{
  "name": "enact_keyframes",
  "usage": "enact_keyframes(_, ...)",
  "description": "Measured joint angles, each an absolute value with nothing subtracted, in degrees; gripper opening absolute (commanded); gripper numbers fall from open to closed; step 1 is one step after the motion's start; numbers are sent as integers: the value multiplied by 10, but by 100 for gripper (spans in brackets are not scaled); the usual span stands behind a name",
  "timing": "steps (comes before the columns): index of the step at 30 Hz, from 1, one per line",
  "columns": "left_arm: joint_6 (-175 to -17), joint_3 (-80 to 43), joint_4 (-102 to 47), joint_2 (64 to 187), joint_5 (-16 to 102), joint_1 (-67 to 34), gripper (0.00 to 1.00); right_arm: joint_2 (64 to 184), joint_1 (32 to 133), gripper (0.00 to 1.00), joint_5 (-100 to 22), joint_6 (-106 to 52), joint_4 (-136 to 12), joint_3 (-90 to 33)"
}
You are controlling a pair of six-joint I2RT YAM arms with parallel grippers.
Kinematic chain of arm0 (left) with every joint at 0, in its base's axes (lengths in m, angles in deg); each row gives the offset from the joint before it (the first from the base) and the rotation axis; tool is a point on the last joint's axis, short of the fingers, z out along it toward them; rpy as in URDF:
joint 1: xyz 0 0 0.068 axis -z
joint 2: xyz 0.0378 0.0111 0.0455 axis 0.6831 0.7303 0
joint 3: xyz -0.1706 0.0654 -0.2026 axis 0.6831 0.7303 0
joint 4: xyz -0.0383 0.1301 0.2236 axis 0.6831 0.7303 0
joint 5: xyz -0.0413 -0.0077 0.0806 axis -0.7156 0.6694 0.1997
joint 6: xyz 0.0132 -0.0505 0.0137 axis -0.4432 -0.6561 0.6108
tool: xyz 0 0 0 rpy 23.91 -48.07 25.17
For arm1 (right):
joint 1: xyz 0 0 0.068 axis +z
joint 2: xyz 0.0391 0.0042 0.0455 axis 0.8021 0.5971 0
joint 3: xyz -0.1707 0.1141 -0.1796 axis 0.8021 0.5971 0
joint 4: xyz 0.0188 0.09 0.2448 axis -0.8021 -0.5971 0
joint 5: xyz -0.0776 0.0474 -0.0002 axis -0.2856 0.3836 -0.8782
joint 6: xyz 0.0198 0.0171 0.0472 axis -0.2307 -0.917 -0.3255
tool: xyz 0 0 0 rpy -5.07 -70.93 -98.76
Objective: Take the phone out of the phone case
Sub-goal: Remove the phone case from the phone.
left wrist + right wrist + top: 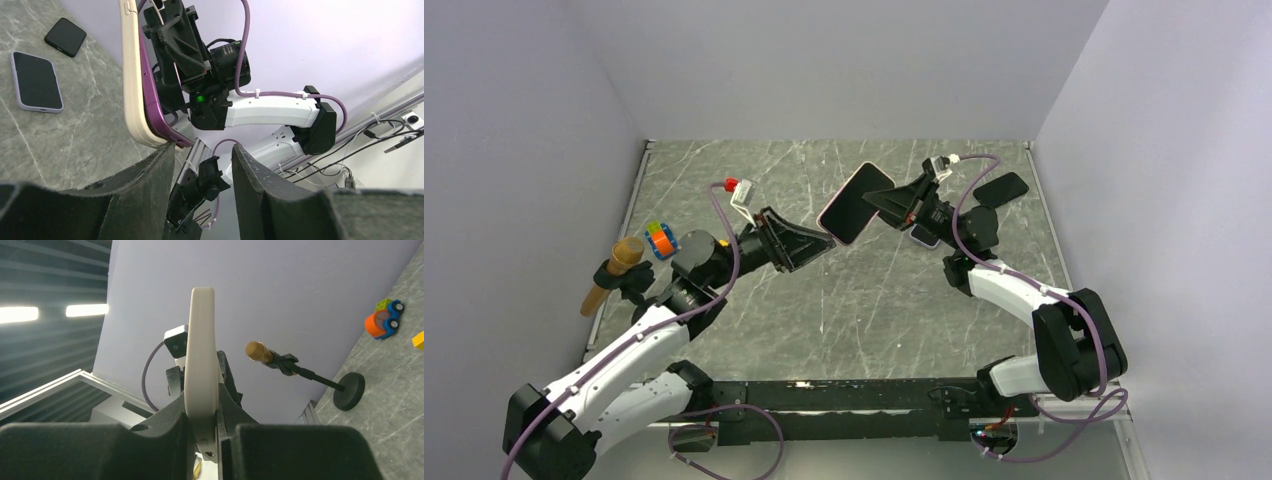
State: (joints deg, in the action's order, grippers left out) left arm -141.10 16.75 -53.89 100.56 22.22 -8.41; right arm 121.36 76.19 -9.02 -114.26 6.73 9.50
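Note:
The phone [852, 203], purple-edged, sits in a cream phone case [131, 75] and is held tilted in the air above the middle of the table. My right gripper [886, 205] is shut on its upper right end. In the right wrist view the case's cream edge [201, 355] stands clamped between the fingers of the right gripper [202, 390]. In the left wrist view the phone's purple side [152, 100] shows against the case. My left gripper [202, 147] is open. Its left fingertip [167, 150] touches the case's lower corner, and nothing lies between its fingers.
A second phone in a lilac case [36, 82] and a black case [65, 36] lie on the table at the back right. A toy car [661, 240] and a microphone on a stand [614, 270] are at the left edge. A yellow block [418, 340] lies near the car.

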Motion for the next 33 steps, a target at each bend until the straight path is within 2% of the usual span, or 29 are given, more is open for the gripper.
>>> enact_keyframes(18, -1444, 157, -541, 1047, 198, -124, 47, 1216, 760, 0, -76, -1102, 53, 84)
enact_keyframes(27, -1410, 112, -438, 1052, 139, -144, 40, 1224, 760, 0, -17, -1023, 28, 38)
enact_keyframes(33, -1367, 96, -373, 1064, 92, -147, 43, 1217, 765, 0, 45, -941, -43, 6)
